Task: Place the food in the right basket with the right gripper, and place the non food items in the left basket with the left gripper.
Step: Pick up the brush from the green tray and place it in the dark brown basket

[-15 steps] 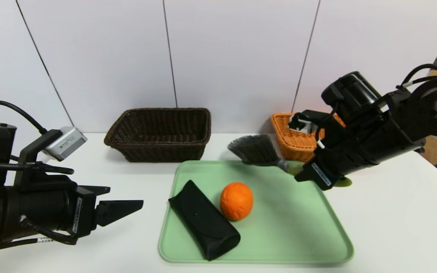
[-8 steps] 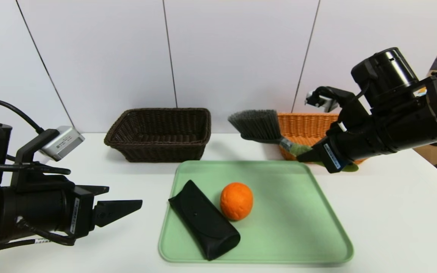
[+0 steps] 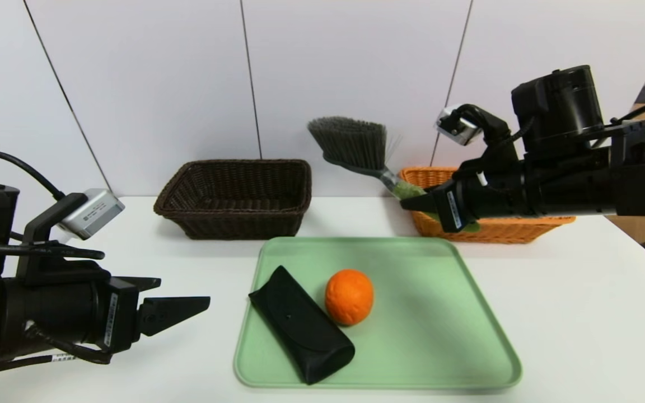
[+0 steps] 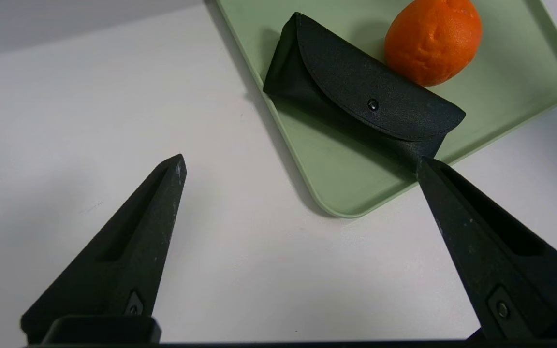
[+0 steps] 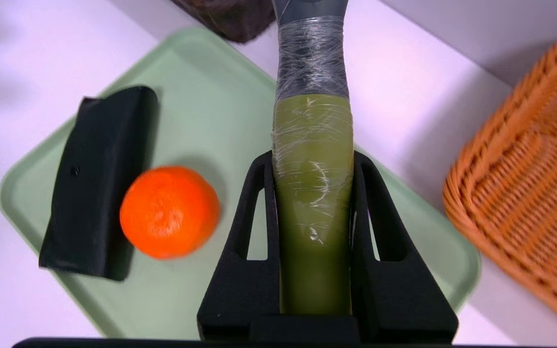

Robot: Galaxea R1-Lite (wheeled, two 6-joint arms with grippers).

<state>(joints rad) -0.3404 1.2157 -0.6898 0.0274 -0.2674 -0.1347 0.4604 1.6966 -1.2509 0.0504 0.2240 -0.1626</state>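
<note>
Pale green plastic tray (image 3: 445,341): centre of white table (image 3: 580,324). On it, black oblong flap case (image 3: 300,324) left of and touching round orange fruit (image 3: 349,296). Dark brown wicker basket (image 3: 235,197): behind tray, left. Orange-tan wicker basket (image 3: 501,229): behind tray, right. Grey bristle brush (image 3: 356,146): aloft between baskets.

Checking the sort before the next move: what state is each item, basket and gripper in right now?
Brush: held by its handle in the right gripper, lifted, bristles up.
Case: flap closed, lying on the tray.
Orange: on the tray, against the case.
Left basket: nothing visible inside.
Right basket: inside hidden.
Left gripper: open, holding nothing.
</note>
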